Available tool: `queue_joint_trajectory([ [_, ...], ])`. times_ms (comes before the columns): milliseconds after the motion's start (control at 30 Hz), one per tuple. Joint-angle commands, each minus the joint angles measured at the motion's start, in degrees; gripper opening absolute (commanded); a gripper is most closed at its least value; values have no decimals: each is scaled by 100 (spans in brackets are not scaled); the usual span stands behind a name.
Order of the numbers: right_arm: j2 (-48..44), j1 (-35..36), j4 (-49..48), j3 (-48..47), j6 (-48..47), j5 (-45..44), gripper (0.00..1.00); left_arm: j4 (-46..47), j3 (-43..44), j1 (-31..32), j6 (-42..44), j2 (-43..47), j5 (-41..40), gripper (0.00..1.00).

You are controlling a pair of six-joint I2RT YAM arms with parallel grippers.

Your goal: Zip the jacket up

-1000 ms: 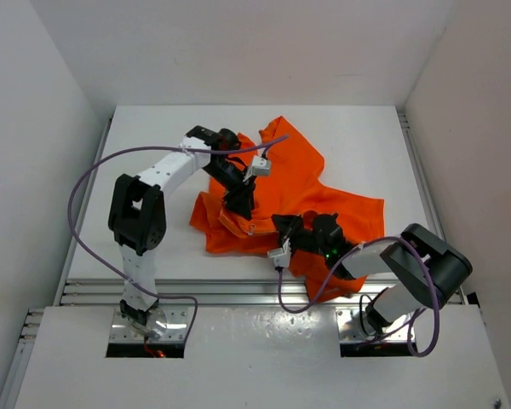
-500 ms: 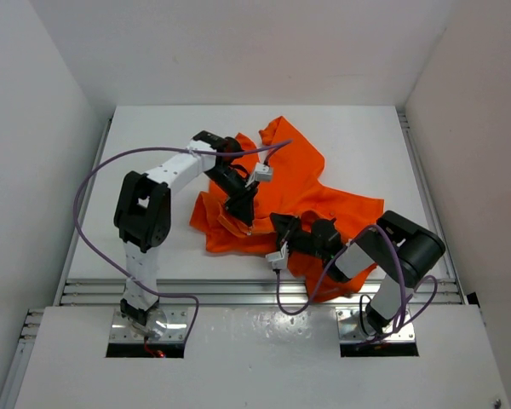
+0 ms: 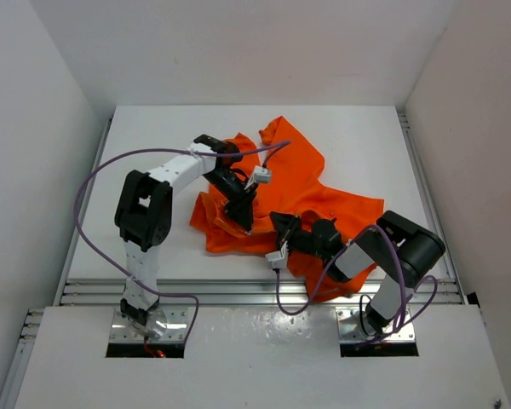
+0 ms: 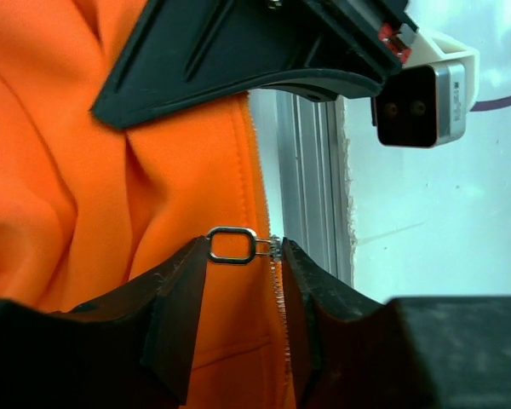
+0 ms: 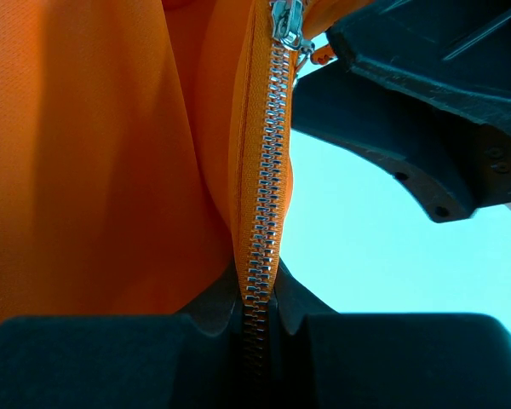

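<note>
The orange jacket [image 3: 311, 192] lies crumpled on the white table. My left gripper [image 3: 241, 218] reaches down onto its front edge. In the left wrist view the jaws stand apart on the orange fabric. The metal zipper pull ring [image 4: 232, 245] and slider [image 4: 274, 248] span the gap right at the tips of the left gripper [image 4: 243, 251]. My right gripper [image 3: 280, 227] is just to the right, low over the jacket's hem. In the right wrist view the right gripper [image 5: 257, 294] is shut on the closed zipper [image 5: 268, 153], which runs taut up to the slider [image 5: 288, 21].
The two grippers are nearly touching: the right gripper's black body [image 4: 238, 51] and its camera block [image 4: 422, 94] fill the top of the left wrist view. Aluminium rails [image 3: 238, 290] run along the table's near edge. Purple cables [image 3: 94, 183] loop off both arms.
The left gripper has slid a little toward the near edge along the zipper, and its jaws narrowed. The right arm's elbow swung inward, with its gripper staying clamped.
</note>
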State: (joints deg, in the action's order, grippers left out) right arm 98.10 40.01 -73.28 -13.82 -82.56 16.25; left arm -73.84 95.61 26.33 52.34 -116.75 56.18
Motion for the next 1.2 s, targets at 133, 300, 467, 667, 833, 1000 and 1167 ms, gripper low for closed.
queue_joint_trajectory([
  [133,-187,95,-952,47,-49,80,0,212,230,-259,-259,-138,235,50],
  [300,-178,86,-943,29,-49,98,0,327,230,-260,-312,-190,235,51],
  [467,-125,95,-952,-24,-67,98,0,-68,230,-260,-31,-305,384,49],
  [667,-107,95,-943,-68,-76,98,0,-69,116,-260,-83,-305,437,44],
  [833,-90,95,-934,-42,-111,106,0,-69,63,-207,-83,-252,499,41],
  [1000,-90,95,-943,-15,-155,89,0,-69,2,-137,-83,-199,560,38],
  [1167,-133,95,-943,-24,-155,71,0,-69,-52,-75,-83,-252,560,54],
])
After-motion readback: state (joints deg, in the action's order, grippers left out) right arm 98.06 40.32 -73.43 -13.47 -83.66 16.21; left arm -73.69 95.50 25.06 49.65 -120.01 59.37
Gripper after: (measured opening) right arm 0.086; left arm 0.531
